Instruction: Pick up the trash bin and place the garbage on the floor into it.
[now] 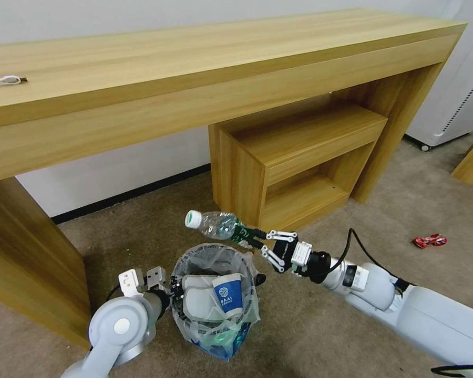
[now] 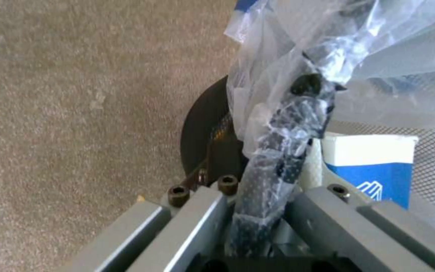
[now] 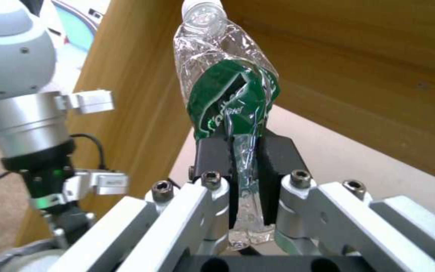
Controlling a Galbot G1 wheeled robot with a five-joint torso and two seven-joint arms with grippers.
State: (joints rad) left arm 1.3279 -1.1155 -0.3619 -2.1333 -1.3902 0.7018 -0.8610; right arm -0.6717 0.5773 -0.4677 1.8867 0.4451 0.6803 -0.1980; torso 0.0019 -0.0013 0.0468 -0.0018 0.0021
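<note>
My right gripper [image 1: 248, 237] is clamped on one crushed plastic bottle [image 1: 214, 224], pads squeezing the flattened base end just under the green label. The bottle sticks out past the fingertips, white cap [image 1: 193, 219] away from me, above the far rim of the trash bin [image 1: 215, 296]. In the right wrist view the same bottle [image 3: 226, 90] sits between my two black pads [image 3: 278, 166], body creased and collapsed.

My left gripper [image 1: 172, 288] is closed on the bin's rim on my left side, plastic liner pinched in with the wire. In the left wrist view the wrapped rim [image 2: 283, 151] runs straight through the closed fingers, mesh wall beside it.

The bin is held up off the beige carpet floor [image 1: 326, 336] in front of the long wooden desk [image 1: 194, 89], near its left leg. Inside I count one blue-white paper cup [image 1: 229, 299] and one white slipper [image 1: 202, 302], the two touching; anything deeper in the bag I can't make out.

Still on the floor: one red wrapper [image 1: 430, 240], well to my right, clear of the bin and both arms.

One low wooden shelf unit [image 1: 294, 157] sits under the desk's right half. One white cable [image 1: 2, 81] lies on the desktop at its left end.
</note>
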